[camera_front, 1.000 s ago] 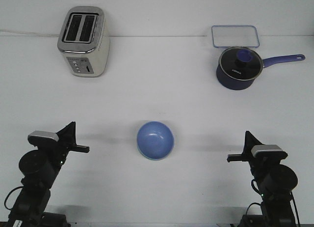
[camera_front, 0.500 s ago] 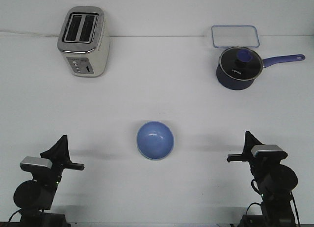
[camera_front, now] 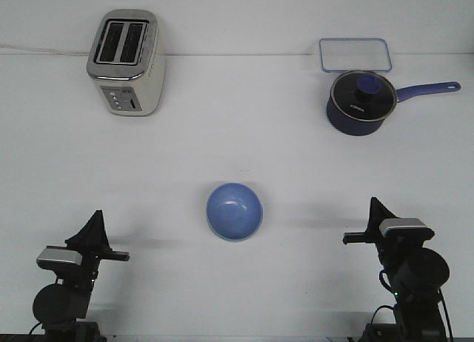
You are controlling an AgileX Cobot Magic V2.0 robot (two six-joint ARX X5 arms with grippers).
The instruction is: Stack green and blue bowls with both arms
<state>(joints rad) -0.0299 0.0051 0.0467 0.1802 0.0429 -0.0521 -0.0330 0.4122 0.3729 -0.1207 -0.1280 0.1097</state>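
The periwinkle blue bowl (camera_front: 234,210) sits upright in the middle of the white table. A thin pale mint green rim (camera_front: 217,233) shows along its lower left edge, so the blue bowl seems to rest inside the green bowl. The rest of the green bowl is hidden. My left gripper (camera_front: 120,256) is low at the front left, well apart from the bowls and holding nothing. My right gripper (camera_front: 349,239) is at the front right, also apart and holding nothing. Both point toward the back and show side-on, so their jaw gaps are hidden.
A silver toaster (camera_front: 126,61) stands at the back left. A dark blue lidded saucepan (camera_front: 359,103) with its handle pointing right stands at the back right. A clear rectangular lid or tray (camera_front: 355,55) lies behind it.
My left arm has drawn back and sunk toward the front edge, then settled slightly to the right. The right arm and the bowls have not moved.
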